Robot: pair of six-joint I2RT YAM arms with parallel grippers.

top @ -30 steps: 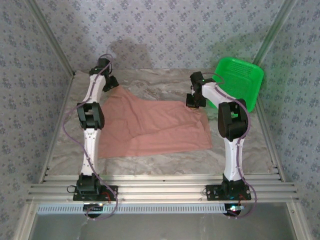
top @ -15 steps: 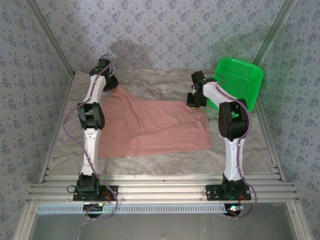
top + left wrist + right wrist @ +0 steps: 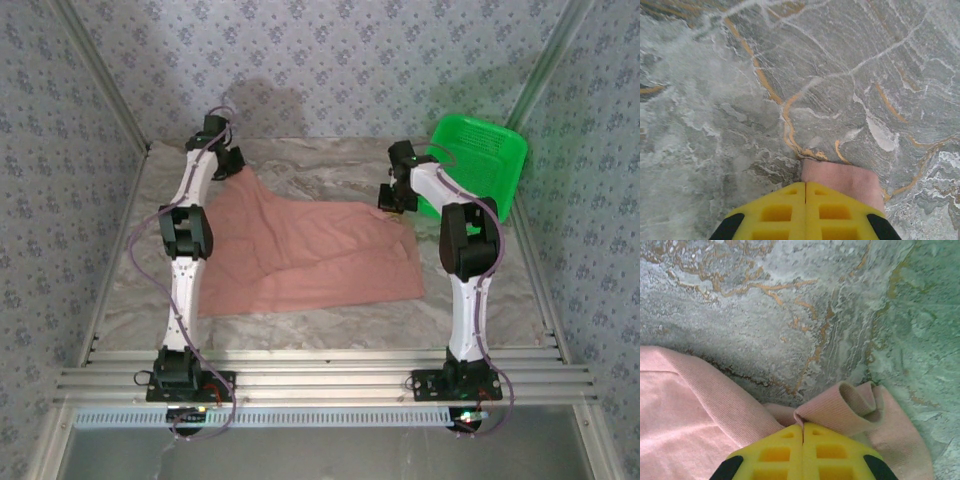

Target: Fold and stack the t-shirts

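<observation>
The salmon-pink t-shirt (image 3: pixel 300 255) lies spread out on the marble table, wider at the near side. My left gripper (image 3: pixel 232 165) is at the shirt's far left corner, shut on a pink fabric edge (image 3: pixel 845 180) that sticks out past the closed yellow fingertips (image 3: pixel 805 184). My right gripper (image 3: pixel 392 200) is at the far right corner, shut on a rolled ribbed hem (image 3: pixel 850 402) bunched at its tips (image 3: pixel 803 425). More of the shirt (image 3: pixel 690 415) spreads to the left in the right wrist view. No printed graphic shows.
A bright green plastic basket (image 3: pixel 480 165) stands tilted at the back right, just beyond the right arm. Patterned walls enclose the marble table (image 3: pixel 320 165) on three sides. Bare marble lies behind the shirt and along the near edge (image 3: pixel 320 325).
My left gripper has shut on the shirt's far left corner and shifted slightly right and back. The right gripper stayed shut and hardly moved.
</observation>
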